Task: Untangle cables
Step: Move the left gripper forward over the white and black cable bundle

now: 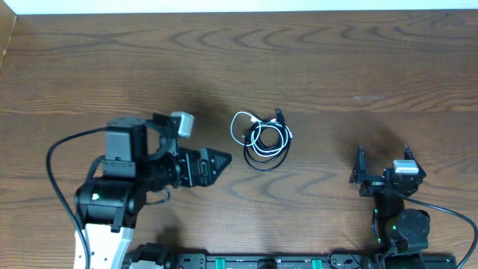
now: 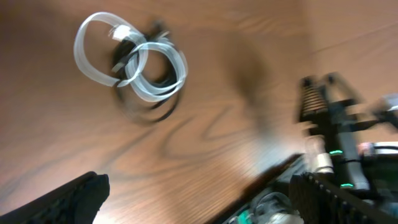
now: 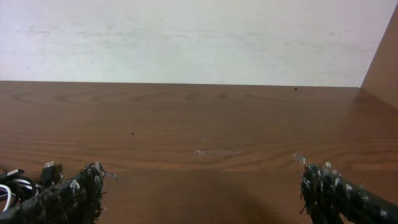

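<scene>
Tangled cables (image 1: 261,138) lie mid-way across the tabletop (image 1: 358,60), both tools spread wide.
Overhead shows the left tool (image 1: 222,161) near them and the right tool (image 1: 382,160) well apart; both it and the right wrist view show a pale wall (image 3: 199,37) behind the brown wood.

You are looking at a brown wooden table (image 1: 336,60) whose wavy dark grain runs along its length and fills almost the whole overhead view. Along its far edge stands a plain white wall (image 3: 199,37), faintly scuffed and evenly lit. At the far right corner a brown wooden side panel (image 3: 382,59) rises from the table's right edge. A small pale mark (image 3: 214,151) sits on the tabletop towards the far edge. The light is soft, and in the left wrist view a pale sheen (image 2: 273,158) lies on the wood.
</scene>
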